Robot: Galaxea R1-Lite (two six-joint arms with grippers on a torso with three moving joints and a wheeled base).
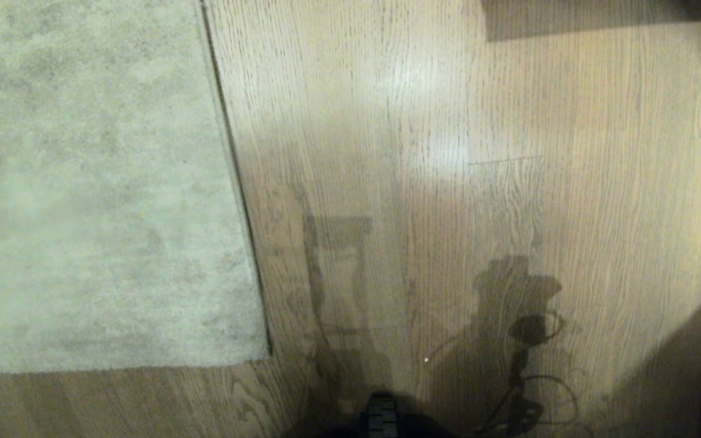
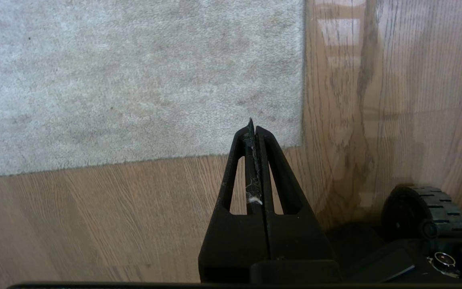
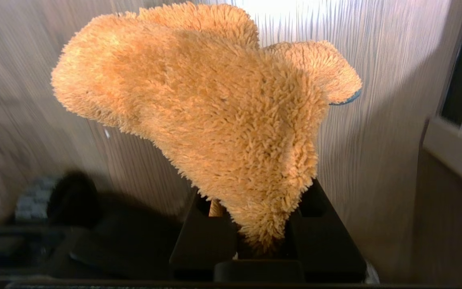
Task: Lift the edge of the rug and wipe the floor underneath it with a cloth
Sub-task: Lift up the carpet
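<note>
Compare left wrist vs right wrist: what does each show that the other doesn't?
Left wrist only: the left gripper, shut and empty with lint between its fingers, hanging over the rug, whose rug edge and corner lie flat. Right wrist only: the right gripper shut on the orange fuzzy cloth, plus pale trim at one side. Both: the wood-grain floor and a wheel of the robot's base.

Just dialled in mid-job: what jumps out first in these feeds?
The fuzzy orange cloth fills the right wrist view, pinched in the right end effector above the floor. In the head view, the pale grey rug lies flat at the left, its edge not lifted. The left end effector is shut and empty, near the rug's corner.
</note>
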